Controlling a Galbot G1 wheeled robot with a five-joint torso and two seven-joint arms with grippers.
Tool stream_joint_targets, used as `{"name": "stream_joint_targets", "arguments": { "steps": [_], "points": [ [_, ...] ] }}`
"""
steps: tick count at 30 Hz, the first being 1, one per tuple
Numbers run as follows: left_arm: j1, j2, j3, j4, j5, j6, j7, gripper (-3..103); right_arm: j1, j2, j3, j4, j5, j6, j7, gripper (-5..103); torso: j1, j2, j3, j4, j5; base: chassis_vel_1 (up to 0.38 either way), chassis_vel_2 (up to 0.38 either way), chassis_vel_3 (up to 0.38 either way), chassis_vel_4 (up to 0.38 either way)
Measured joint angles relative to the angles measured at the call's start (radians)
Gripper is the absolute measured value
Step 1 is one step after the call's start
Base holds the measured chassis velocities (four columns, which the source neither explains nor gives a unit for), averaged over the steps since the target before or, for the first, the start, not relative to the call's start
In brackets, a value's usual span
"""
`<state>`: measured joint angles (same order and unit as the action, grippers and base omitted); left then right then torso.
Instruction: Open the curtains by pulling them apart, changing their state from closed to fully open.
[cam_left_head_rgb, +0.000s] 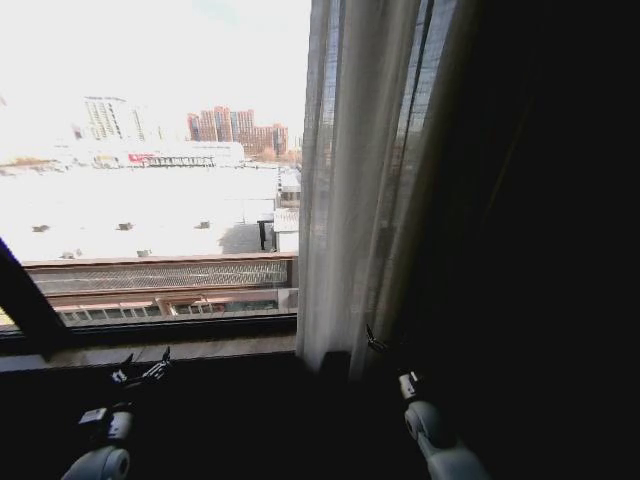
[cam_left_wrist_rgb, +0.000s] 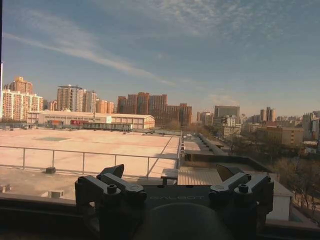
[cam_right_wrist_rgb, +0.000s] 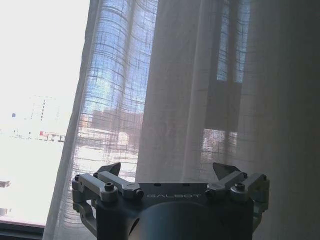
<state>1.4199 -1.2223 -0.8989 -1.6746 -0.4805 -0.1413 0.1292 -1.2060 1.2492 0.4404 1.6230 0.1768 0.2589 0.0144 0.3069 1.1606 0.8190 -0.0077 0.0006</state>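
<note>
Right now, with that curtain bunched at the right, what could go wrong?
The right pincer is open and faces the curtain without holding it; closing on one thin fold, it may slip off. The sheer cloth could also snag on its fingertips. The left pincer, open toward the bare window, could bump the glass.

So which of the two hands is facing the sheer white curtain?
The right hand: its fingers are open and it points at the sheer white pleated curtain. The left hand, also open, looks through bare window glass at the rooftops.

Upper-floor room: window (cam_left_head_rgb: 150, 180) overlooks rooftops (cam_left_wrist_rgb: 90, 145) and city towers (cam_left_wrist_rgb: 150, 107).
</note>
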Motion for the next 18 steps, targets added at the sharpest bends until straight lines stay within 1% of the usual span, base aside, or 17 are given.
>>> {"name": "stream_joint_targets", "arguments": {
  "steps": [4, 5, 8, 12, 13, 15, 18],
  "points": [
    [0.0, 0.0, 0.0, 0.0, 0.0, 0.0, 0.0, 100, -0.005, 0.001, -0.001, 0.005, 0.011, 0.006, -0.021, 100, 0.0, 0.0, 0.0, 0.0003, -0.0008, 0.303, 0.294, -0.333, -0.285],
    [0.0, 0.0, 0.0, 0.0, 0.0, 0.0, 0.0, 100, -0.004, 0.002, -0.003, 0.005, 0.012, 0.01, -0.027, 100, 0.0, 0.0, 0.0, 0.0008, -0.0009, 0.287, 0.243, -0.244, -0.257],
    [0.0, 0.0, 0.0, 0.0, 0.0, 0.0, 0.0, 100, 0.001, 0.004, -0.004, 0.002, 0.007, 0.016, -0.037, 100, 0.0, 0.0, 0.0, 0.0006, -0.001, 0.182, 0.216, -0.218, -0.198],
    [0.0, 0.0, 0.0, 0.0, 0.0, 0.0, 0.0, 100, 0.014, 0.006, -0.006, -0.006, -0.014, 0.02, -0.064, 100, 0.0, 0.0, 0.0, 0.0005, -0.0013, 0.058, 0.055, -0.041, -0.058],
    [0.0, 0.0, 0.0, 0.0, 0.0, 0.0, 0.0, 100, 0.014, 0.006, -0.006, -0.006, -0.014, 0.02, -0.064, 100, 0.0, 0.0, 0.0, 0.0005, -0.0013, 0.0, 0.0, 0.0, 0.0],
    [0.0, 0.0, 0.0, 0.0, 0.0, 0.0, 0.0, 100, 0.022, 0.011, -0.014, -0.014, -0.023, 0.02, -0.065, 100, 0.0, 0.0, 0.0, -0.0001, 0.0004, 0.0, 0.0, 0.0, 0.0],
    [0.0, 0.0, 0.0, 0.0, 0.0, 0.0, 0.0, 100, 0.03, 0.018, -0.023, -0.022, -0.028, 0.021, -0.064, 100, 0.0, 0.0, 0.0, -0.0003, -0.0001, -0.053, -0.054, 0.053, 0.06]
  ]
}}
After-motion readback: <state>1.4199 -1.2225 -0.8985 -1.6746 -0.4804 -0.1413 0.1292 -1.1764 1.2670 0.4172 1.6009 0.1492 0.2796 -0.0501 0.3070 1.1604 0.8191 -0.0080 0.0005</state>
